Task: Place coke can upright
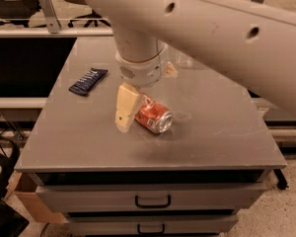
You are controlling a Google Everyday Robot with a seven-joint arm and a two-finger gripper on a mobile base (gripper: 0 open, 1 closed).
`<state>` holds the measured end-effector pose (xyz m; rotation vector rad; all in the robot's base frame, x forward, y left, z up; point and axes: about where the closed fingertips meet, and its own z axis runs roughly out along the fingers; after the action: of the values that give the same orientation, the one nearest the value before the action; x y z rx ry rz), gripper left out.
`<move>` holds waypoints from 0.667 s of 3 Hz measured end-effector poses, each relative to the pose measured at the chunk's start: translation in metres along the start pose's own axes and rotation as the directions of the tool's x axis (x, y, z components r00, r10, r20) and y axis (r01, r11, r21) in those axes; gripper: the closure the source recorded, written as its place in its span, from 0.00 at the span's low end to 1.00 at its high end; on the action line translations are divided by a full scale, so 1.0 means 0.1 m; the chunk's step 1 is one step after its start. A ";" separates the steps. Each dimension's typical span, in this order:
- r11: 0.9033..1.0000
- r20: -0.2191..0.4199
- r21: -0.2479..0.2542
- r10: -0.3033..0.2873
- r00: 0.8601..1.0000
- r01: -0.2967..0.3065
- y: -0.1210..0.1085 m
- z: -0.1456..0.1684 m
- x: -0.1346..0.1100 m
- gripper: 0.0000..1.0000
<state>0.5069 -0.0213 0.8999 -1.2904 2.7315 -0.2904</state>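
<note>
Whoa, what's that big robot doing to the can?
The robot's arm is reaching down over a grey table. Its gripper is open above a coke can, not yet touching it. The can lies on its side near the middle of the table, so it is not upright yet. A dark blue snack bar lies further back on the left, away from the gripper.

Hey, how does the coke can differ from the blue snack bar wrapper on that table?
The coke can is red-orange with a silver end; the snack bar wrapper is dark blue. The can is a rounded cylinder on its side, the wrapper a flat strip. The can lies below the gripper near the table's middle; the wrapper sits apart, farther back. Both rest on the grey table.
</note>
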 end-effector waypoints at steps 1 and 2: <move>0.998 -0.030 -0.021 0.067 0.997 -0.067 -0.05 0.18 -0.15 0.00; 0.988 -0.039 -0.044 0.144 0.989 -0.145 -0.13 0.32 -0.20 0.00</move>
<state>0.5351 -0.0182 0.8718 -1.1002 2.8596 -0.2397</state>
